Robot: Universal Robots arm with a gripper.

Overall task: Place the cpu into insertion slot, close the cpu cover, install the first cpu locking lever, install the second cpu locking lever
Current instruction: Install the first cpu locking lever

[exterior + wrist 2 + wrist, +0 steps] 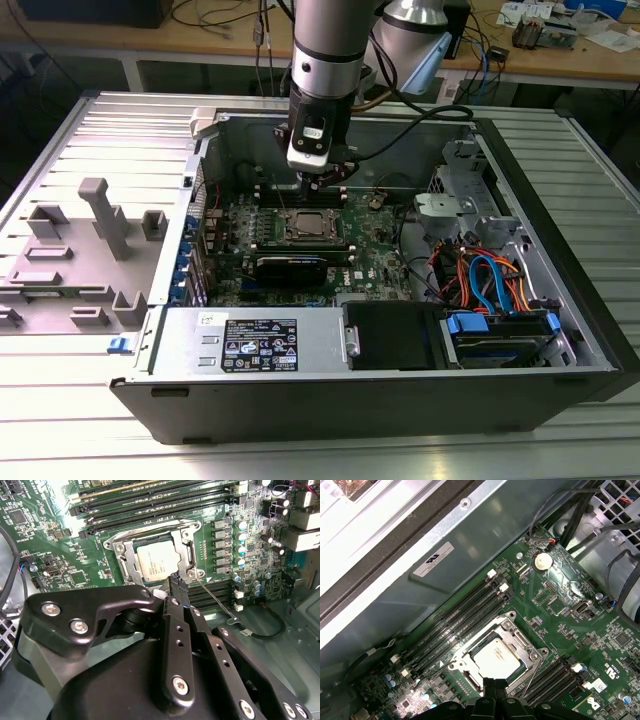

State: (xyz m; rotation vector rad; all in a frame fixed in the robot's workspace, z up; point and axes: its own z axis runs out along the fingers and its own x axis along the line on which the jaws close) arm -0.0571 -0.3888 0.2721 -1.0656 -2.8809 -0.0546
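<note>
This looks like a robotics or electronics laboratory, not a home. An industrial robot arm (pixel 328 50) stands over an open computer case (pixel 350 405), where the green board (pixel 385 262) and the cpu (pixel 313 226) lie bare. The case rests on a ribbed metal desk (pixel 60 420) beside grey fixture blocks (pixel 100 215). Behind, a wooden desk (pixel 600 62) carries loose cables (pixel 215 15) and small circuit boards (pixel 545 32).
</note>
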